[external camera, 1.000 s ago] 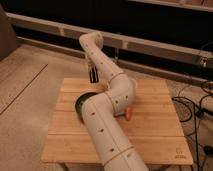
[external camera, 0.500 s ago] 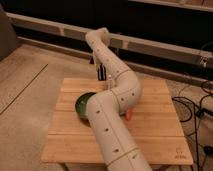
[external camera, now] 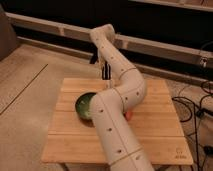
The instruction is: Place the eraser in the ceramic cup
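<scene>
My white arm (external camera: 117,100) reaches from the front across the wooden table (external camera: 150,130) and bends back to the far edge. My gripper (external camera: 104,71) hangs dark below the wrist, above the table's far edge, behind the green bowl (external camera: 84,105). I cannot tell whether it holds anything. I cannot make out the eraser. The ceramic cup is hidden or out of view, and the arm covers much of the table's middle.
A small orange object (external camera: 129,115) peeks out at the arm's right side. Cables (external camera: 197,107) lie on the floor to the right of the table. A dark wall with a pale ledge (external camera: 45,25) runs behind it.
The wrist and gripper have moved a little to the right along the table's far edge. The bowl has not moved.
</scene>
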Controlling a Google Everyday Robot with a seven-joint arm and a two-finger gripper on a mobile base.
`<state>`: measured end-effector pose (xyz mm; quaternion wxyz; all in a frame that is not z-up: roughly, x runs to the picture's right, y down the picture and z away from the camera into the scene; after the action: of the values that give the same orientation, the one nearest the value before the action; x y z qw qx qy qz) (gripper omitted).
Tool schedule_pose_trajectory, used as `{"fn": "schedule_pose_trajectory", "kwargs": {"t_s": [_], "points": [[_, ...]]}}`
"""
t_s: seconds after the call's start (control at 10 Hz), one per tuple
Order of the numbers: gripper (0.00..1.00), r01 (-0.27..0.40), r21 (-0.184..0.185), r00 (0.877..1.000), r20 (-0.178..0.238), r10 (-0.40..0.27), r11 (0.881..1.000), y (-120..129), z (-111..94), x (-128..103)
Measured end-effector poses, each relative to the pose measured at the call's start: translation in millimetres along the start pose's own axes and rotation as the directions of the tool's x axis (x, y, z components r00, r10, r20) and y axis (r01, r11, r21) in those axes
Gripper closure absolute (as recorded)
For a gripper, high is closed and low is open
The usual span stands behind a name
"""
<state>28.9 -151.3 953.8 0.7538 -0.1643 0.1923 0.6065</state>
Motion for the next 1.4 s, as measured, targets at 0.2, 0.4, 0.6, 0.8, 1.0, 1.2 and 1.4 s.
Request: {"fn": "schedule_pose_trajectory", "kwargs": {"t_s": [0.2,0.4,0.6,0.8,1.0,1.2,1.4], "points": [[1.0,0.019,-0.002,1.0,-0.001,-0.019,1.0,8,0,-1],[1.0,0.113,-0.039,0.993,-0.04,-0.114,0.993,55,2,4],[1.0,0.175,-0.068,0.981,-0.07,-0.179,0.982,83,1,11],[1.0,0.224,-0.093,0.97,-0.07,-0.231,0.97,110,-3,10],[1.0,0.234,-0.102,0.968,-0.07,-0.241,0.967,118,-7,10],[1.0,0.227,-0.125,0.969,-0.07,-0.237,0.966,125,-8,12],[1.0,0.207,-0.152,0.973,-0.069,-0.219,0.967,128,-7,13]]}}
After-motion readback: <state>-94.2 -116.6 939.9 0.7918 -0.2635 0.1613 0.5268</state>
